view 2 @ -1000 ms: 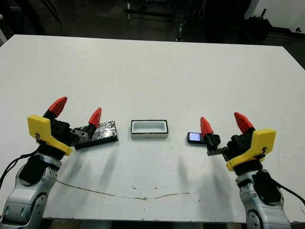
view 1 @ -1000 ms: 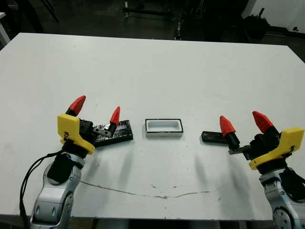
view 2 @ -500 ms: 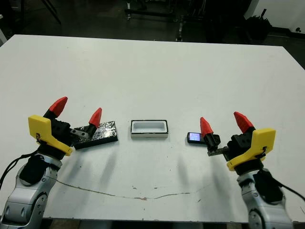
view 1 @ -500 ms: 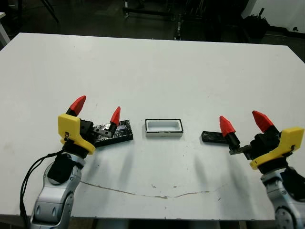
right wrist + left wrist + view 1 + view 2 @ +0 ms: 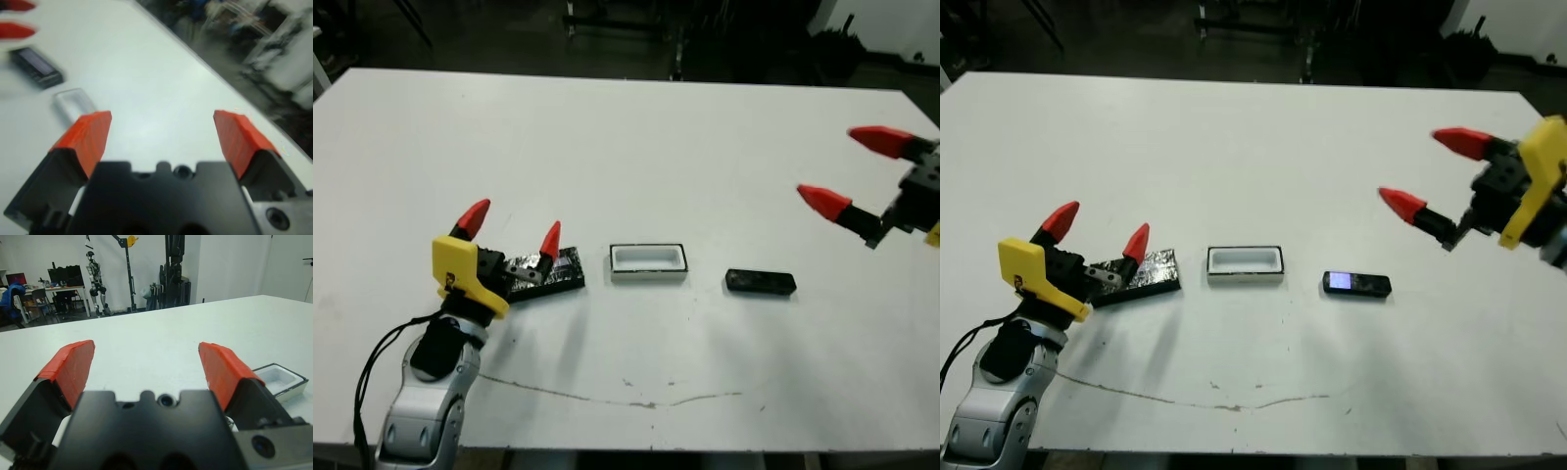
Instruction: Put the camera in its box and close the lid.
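- White table (image 5: pixel 636 147) carries three things in a row: one lid (image 5: pixel 548 274), one box (image 5: pixel 649 262), one camera (image 5: pixel 760 282).
- Box sits uncovered in the middle, lid on its left, camera on its right, all apart.
- Left gripper (image 5: pixel 514 225) hangs over the lid's near end, fingers spread wide, gripping nothing.
- Right gripper (image 5: pixel 862 171), also spread wide and empty, is raised well away from the camera.
- Half a second ago it hovered low right at the camera; the camera hasn't moved.

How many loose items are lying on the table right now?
3. The lid lies by the left gripper, the open box sits at centre, and the camera lies to the box's right. Nothing looks hidden.
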Motion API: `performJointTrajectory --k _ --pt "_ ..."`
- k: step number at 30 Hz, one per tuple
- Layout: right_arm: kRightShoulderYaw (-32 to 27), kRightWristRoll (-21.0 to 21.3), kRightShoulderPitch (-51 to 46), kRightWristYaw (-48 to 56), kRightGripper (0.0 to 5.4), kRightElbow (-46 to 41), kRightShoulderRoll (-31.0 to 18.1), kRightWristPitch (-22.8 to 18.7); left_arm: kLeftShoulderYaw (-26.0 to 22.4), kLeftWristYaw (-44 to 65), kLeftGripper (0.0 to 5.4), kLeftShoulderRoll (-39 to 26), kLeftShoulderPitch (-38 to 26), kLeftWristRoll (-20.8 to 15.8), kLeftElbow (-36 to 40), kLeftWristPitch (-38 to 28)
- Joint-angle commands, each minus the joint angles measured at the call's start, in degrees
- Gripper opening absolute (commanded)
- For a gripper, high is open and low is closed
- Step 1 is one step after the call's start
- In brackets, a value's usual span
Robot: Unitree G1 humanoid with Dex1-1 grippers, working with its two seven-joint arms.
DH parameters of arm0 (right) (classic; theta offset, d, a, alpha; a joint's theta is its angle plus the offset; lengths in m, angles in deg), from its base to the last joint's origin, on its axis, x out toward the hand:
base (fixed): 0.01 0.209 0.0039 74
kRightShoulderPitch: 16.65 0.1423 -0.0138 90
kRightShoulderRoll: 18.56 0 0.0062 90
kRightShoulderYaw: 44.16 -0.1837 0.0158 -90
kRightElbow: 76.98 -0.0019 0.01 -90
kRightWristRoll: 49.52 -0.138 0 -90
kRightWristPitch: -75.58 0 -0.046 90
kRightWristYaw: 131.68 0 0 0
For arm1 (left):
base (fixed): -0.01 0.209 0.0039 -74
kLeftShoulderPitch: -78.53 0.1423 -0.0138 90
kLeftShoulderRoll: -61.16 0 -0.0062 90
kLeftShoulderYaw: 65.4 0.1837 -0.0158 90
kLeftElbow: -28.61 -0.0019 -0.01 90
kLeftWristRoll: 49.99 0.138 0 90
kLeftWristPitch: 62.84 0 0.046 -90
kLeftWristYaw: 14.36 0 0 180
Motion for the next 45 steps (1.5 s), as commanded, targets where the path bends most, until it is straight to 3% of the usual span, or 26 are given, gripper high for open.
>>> performJointTrajectory --k 1,9,13,27,31,34,45 --pt "5.7 2.3 5.9 8.0 5.39 5.2 -2.1 -0.8 0.0 -0.3 5.40 -0.3 0.4 0.5 -0.1 0.6" --pt "17.9 11.3 16.2 23.4 5.39 14.7 -1.7 2.1 0.1 -0.3 5.40 -0.5 0.7 0.6 0.5 1.5" --pt "21.3 15.0 19.7 27.2 5.39 18.6 -0.5 3.9 0.1 -0.1 5.40 -0.4 0.9 0.5 0.3 0.9" --pt "23.2 22.2 20.4 25.7 5.39 28.2 3.4 10.5 0.1 0.3 5.40 -0.6 1.2 0.2 0.6 1.0" --pt "23.5 23.1 20.3 25.1 5.39 30.3 4.6 8.6 0.2 0.2 5.40 -0.8 1.2 0.5 1.0 1.5" --pt "23.8 23.8 19.8 25.4 5.39 31.1 5.3 10.7 0.1 0.1 5.40 -0.8 1.1 0.5 1.1 1.7" --pt "25.1 25.9 18.2 25.5 5.39 32.4 6.9 11.3 -0.4 0.9 5.40 -1.2 0.9 -0.2 1.0 1.9"
